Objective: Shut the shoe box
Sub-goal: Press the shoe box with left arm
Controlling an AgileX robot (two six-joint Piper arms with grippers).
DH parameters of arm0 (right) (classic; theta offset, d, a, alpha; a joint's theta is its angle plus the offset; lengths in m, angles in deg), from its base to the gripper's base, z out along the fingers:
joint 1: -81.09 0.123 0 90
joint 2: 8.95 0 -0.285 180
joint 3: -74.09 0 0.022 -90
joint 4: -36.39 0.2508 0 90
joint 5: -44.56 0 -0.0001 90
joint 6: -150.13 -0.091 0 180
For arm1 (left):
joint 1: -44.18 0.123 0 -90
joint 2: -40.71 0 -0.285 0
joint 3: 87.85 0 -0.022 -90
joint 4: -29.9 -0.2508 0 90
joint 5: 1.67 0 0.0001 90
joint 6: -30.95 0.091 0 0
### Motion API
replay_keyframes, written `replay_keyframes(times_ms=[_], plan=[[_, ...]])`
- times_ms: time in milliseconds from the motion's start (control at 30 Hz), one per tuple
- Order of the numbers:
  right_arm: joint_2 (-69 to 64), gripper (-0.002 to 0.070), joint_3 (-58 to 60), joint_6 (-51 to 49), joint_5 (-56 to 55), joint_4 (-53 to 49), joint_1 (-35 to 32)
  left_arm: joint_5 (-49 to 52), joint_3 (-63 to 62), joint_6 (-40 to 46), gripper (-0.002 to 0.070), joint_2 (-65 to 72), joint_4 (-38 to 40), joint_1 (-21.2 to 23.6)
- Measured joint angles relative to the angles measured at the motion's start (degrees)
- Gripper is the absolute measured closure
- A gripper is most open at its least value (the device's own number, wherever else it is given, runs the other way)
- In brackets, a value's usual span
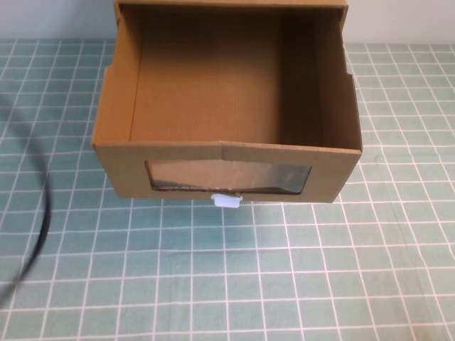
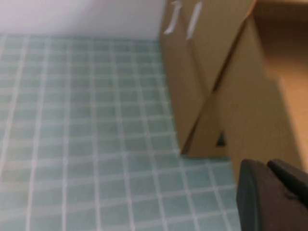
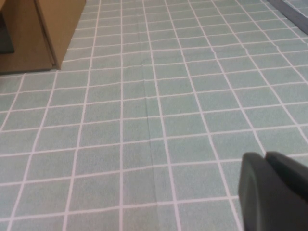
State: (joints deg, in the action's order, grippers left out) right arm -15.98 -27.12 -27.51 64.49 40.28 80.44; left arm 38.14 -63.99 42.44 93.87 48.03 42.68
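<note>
Shoe box [image 1: 227, 106] sits on the gridded table [image 1: 227, 284], drawer pulled out, white tab [image 1: 227, 201] beneath its window. Left gripper [image 2: 274, 192] hovers just beside the box's side; right gripper [image 3: 272, 187] hangs well apart. Jaws' spread: cannot tell for either.

The high view looks steeply down, close over the open box [image 1: 226, 106] and mat [image 1: 284, 284]. Both wrist views sit low, skimming the mat: the left gripper [image 2: 274, 197] beside the box, the right gripper [image 3: 274, 192] farther off. All share box and mat.
</note>
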Motion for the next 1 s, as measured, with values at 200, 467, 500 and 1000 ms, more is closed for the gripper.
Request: replay_keyframes(times_ms=[200,467,500,1000], plan=[[0.00,0.0688,0.00,0.00,0.00,0.00,0.00,7.41,-21.80,17.33,0.0680,22.47,15.01,-0.13],[0.00,0.0688,0.00,0.00,0.00,0.00,0.00,12.39,-48.15,22.57,0.0680,46.12,18.05,-5.00],[0.00,0.0688,0.00,0.00,0.00,0.00,0.00,13.19,-51.20,22.69,0.0680,48.80,18.05,-5.78],[0.00,0.0688,0.00,0.00,-0.14,0.00,0.00,17.12,-67.92,23.41,0.0680,65.75,18.27,-9.43]])
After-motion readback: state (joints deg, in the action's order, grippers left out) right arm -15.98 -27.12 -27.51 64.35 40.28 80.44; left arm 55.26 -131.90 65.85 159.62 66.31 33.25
